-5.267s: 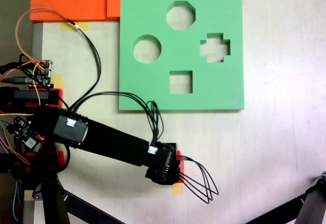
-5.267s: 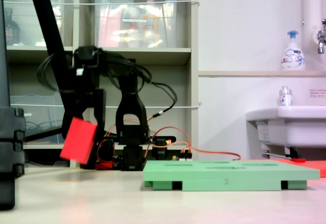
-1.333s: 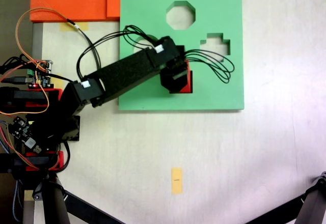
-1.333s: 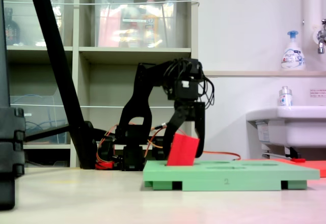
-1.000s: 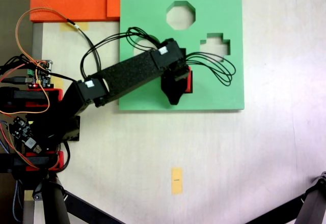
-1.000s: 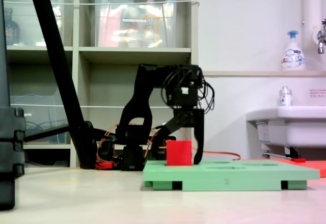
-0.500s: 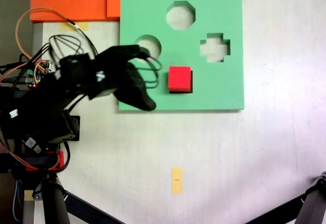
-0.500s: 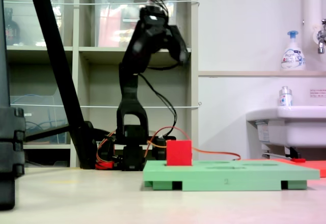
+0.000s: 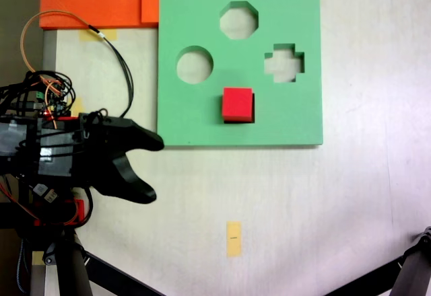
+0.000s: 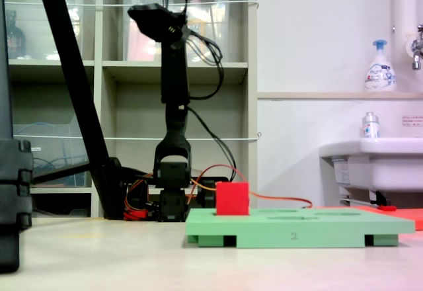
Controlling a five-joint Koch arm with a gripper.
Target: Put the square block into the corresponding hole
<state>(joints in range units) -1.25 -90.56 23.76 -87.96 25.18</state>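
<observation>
Even, bright indoor light with soft, faint shadows; both fixed views look slightly soft and low in resolution.

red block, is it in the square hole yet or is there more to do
Looks done: the red block sits upright in the square cut-out of the green board, standing above the board's top in the side view. Nothing is in hand: the gripper is off the board with open, empty fingers. Apparently nothing is left.

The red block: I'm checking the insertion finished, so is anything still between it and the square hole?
Nothing visible. The red block stands upright in the square hole of the green board, its top above the surface. The gripper is apart, off the board.
</observation>
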